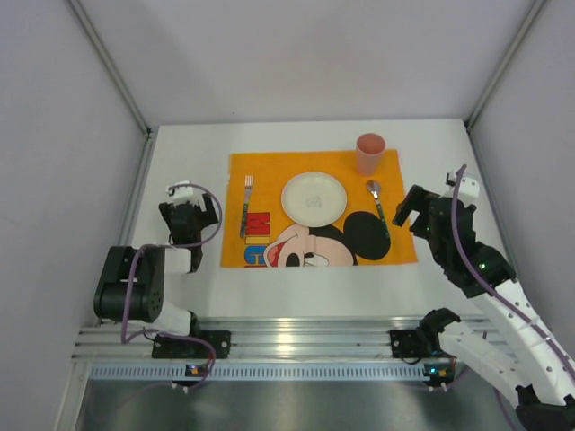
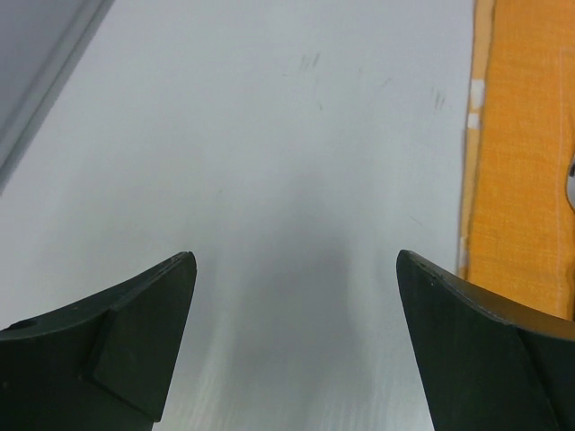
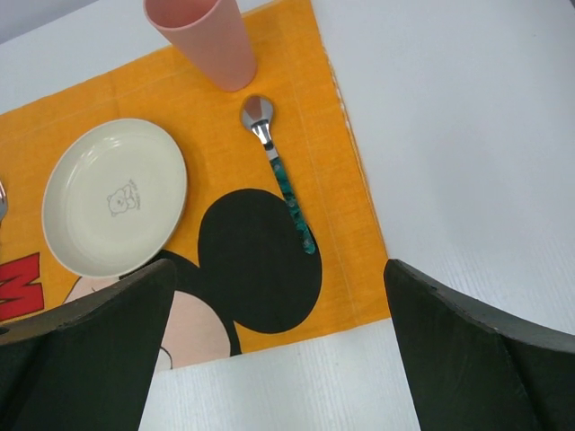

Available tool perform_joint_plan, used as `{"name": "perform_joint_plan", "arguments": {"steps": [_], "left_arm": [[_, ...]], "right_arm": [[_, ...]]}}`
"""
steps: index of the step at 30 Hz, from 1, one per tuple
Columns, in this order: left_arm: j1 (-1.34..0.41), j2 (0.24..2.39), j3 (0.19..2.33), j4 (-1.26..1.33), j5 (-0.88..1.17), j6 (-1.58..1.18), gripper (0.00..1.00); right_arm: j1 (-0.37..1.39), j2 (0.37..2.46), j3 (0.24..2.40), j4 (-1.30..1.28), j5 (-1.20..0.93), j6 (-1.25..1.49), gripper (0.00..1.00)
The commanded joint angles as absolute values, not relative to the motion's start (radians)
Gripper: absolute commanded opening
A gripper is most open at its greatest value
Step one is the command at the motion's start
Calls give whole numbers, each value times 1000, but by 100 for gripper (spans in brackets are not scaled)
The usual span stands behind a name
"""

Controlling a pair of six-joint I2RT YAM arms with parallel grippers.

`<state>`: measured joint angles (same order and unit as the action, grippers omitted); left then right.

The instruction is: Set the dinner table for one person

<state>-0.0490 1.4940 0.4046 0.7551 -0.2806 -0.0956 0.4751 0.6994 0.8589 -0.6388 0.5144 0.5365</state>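
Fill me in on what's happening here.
This table is being set for one. The orange placemat holds a plate in the middle, a fork on its left, a spoon on its right and a pink cup beyond the spoon. The left tool and right tool are open and empty, one at each side of the placemat.

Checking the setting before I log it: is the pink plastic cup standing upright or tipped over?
Upright: the pink plastic cup stands on its base at the orange cloth placemat's far right corner, mouth facing up.
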Motion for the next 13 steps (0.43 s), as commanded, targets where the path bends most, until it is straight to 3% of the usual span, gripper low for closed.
{"name": "perform_joint_plan", "arguments": {"steps": [1, 13], "left_arm": [[-8, 1505, 318, 1041, -212, -132, 99], [-28, 1566, 305, 1111, -167, -72, 98]], "right_arm": [[480, 712, 908, -629, 509, 525, 100], [480, 767, 939, -595, 506, 474, 100]]}}
